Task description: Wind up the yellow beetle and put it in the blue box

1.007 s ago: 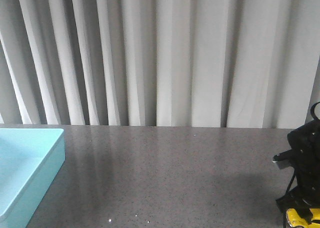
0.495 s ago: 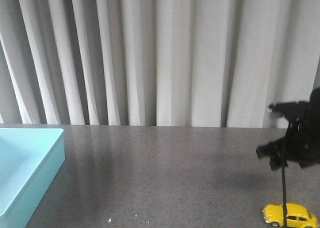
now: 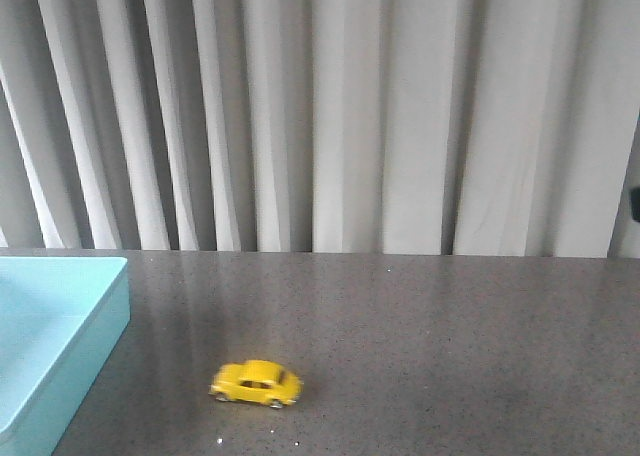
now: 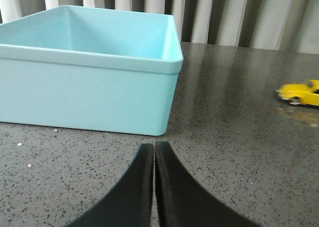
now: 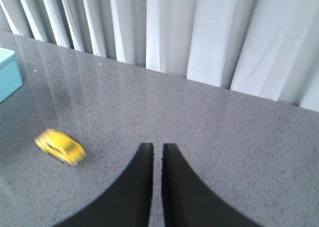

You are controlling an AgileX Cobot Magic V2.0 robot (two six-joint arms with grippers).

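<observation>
The yellow beetle [image 3: 256, 383] stands free on the grey table, blurred, left of the middle and a short way right of the blue box [image 3: 60, 351]. It also shows in the left wrist view [image 4: 299, 93] and in the right wrist view [image 5: 61, 147]. My left gripper [image 4: 153, 146] is shut and empty, low over the table by the blue box's near corner [image 4: 164, 102]. My right gripper [image 5: 157, 146] is raised above the table with only a narrow slit between the jaws and nothing in it. The beetle is well off to its side. A corner of the box shows there [image 5: 7, 72].
The speckled grey tabletop [image 3: 430, 336] ends at its far edge against a white pleated curtain [image 3: 350, 116]. A small dark piece of my right arm [image 3: 636, 204] shows at the right edge of the front view.
The beetle has run left across the table from the right front edge toward the blue box. My right arm has lifted away and left the front view almost wholly.
</observation>
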